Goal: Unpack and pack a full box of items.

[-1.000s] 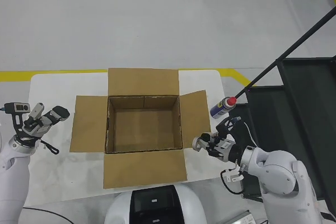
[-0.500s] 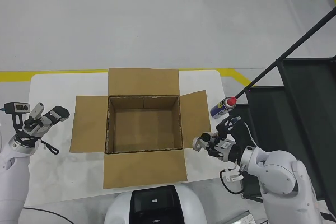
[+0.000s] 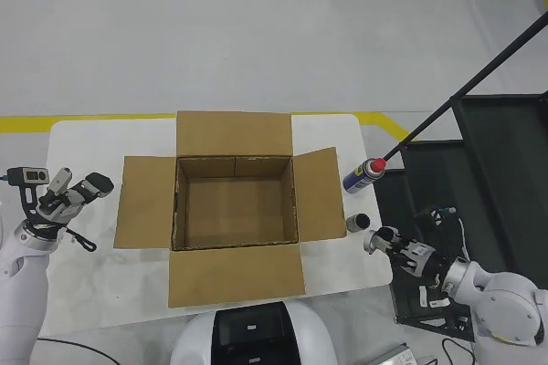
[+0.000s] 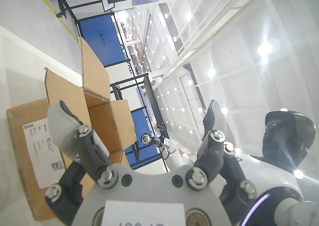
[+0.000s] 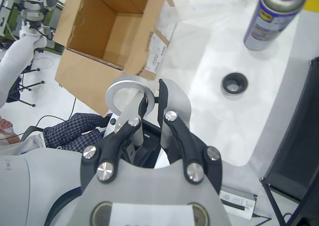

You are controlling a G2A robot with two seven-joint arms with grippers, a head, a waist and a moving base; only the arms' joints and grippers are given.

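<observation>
The open cardboard box (image 3: 236, 168) stands mid-table with all flaps spread, and its inside looks bare. My right gripper (image 3: 384, 243) hangs over the table's right front corner, shut on a silver ring (image 5: 128, 79); its fingers (image 5: 163, 98) pinch the ring's wall. A small dark cup-like cylinder (image 3: 357, 222) stands on the table between that gripper and the box's right flap. A blue spray can with a red cap (image 3: 363, 175) stands farther back. My left gripper (image 3: 78, 192) is at the table's left edge, open, holding nothing (image 4: 139, 122).
The white table (image 3: 82, 274) has free room left of and in front of the box. A black metal rack (image 3: 493, 182) stands close against the table's right side, behind the right arm.
My right gripper has pulled away from the box's right flap toward the table's right front corner, carrying the ring. The small cylinder now shows on the table. The left arm kept still.
</observation>
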